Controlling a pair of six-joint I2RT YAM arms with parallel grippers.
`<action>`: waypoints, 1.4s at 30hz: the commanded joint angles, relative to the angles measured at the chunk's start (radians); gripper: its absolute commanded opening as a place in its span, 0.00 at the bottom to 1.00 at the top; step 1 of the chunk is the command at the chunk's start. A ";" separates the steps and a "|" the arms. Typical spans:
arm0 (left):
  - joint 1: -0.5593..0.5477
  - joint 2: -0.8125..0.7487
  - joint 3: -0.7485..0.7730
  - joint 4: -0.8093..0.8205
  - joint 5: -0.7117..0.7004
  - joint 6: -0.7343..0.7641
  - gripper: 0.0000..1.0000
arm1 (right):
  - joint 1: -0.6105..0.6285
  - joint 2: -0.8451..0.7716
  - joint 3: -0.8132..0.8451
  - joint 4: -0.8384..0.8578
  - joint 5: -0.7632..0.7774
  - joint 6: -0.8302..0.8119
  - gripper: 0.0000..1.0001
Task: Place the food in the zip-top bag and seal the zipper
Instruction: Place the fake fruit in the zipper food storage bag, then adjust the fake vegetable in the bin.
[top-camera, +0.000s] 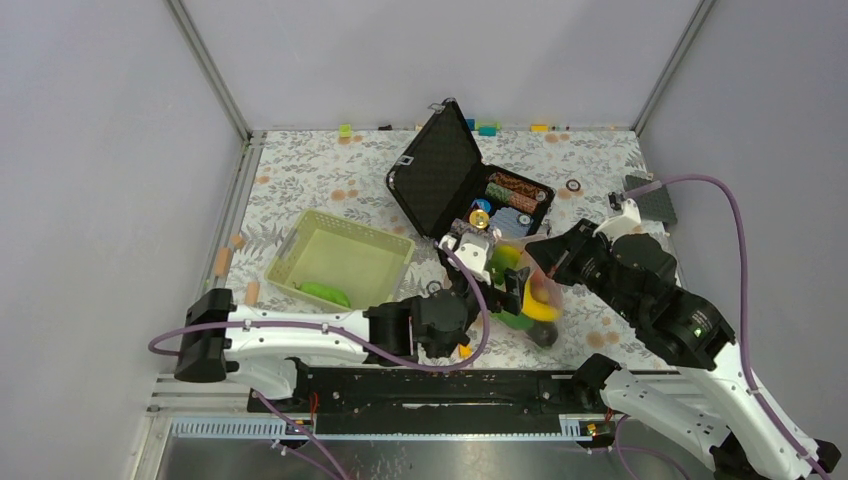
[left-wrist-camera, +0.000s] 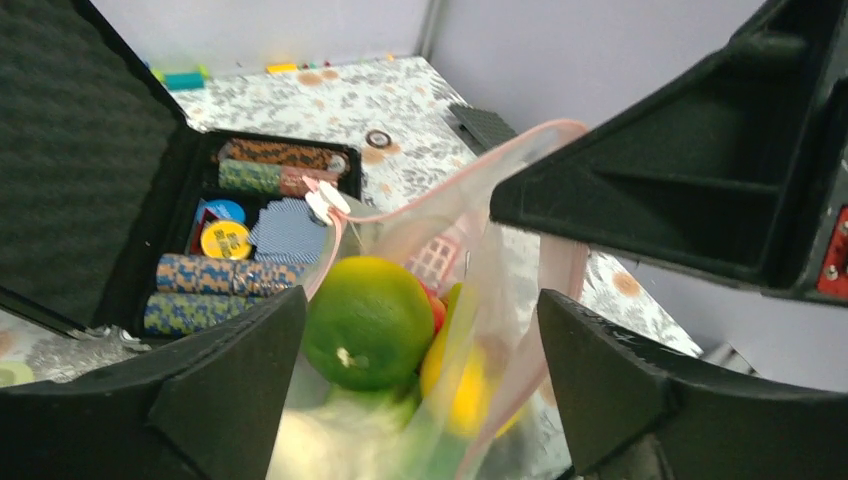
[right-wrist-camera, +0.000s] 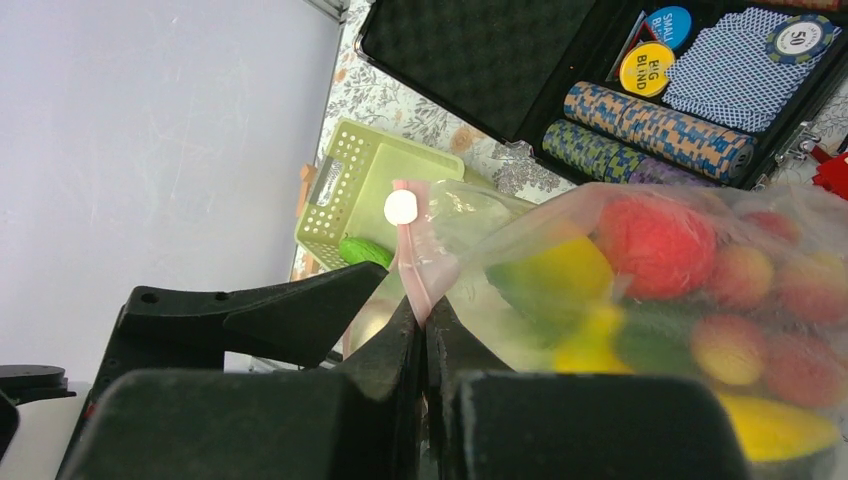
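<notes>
At the worktop's (top-camera: 320, 180) left edge lie 2 small orange pieces (top-camera: 222, 262), apart from each other. Just right of them stands the basket (top-camera: 300, 240), with 1 green piece (top-camera: 325, 292) lying inside against its near wall. The left arm reaches rightward along the near edge, past the basket. The left gripper (left-wrist-camera: 420, 320) is spread wide, with 1 finger on each side of the bag (right-wrist-camera: 470, 215); whether either finger touches the plastic cannot be told. Behind it the case (top-camera: 435, 165) lies open, lid tilted back to the left, with rows of chips (top-camera: 515, 190) in its tray. The bag hangs just in front of the case, between the 2 grippers. It holds the food (right-wrist-camera: 655, 245): a green round fruit (left-wrist-camera: 368, 320) with red and yellow pieces crowded beside it (the rest too blurred to name). A dark round piece (top-camera: 543, 337) sits at the bag's lower end; inside or outside, I cannot tell. The zipper (right-wrist-camera: 408, 255) runs up from the right gripper (right-wrist-camera: 425, 325), whose fingers are pressed together on the strip. A white tab (right-wrist-camera: 401, 208) sits near the strip's top end. In the left wrist view the pink strip bows apart, so the mouth is unsealed there. The right arm comes in from the near right corner.
</notes>
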 joint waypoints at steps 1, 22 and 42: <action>0.010 -0.098 -0.029 -0.121 0.115 -0.083 0.96 | -0.004 -0.019 0.046 0.116 0.048 0.002 0.00; 0.870 -0.415 -0.092 -1.165 0.420 -0.674 0.99 | -0.005 0.011 0.002 -0.038 0.254 -0.173 0.00; 1.151 -0.132 -0.210 -1.152 0.351 -0.827 0.99 | -0.004 0.024 -0.014 -0.030 0.239 -0.204 0.00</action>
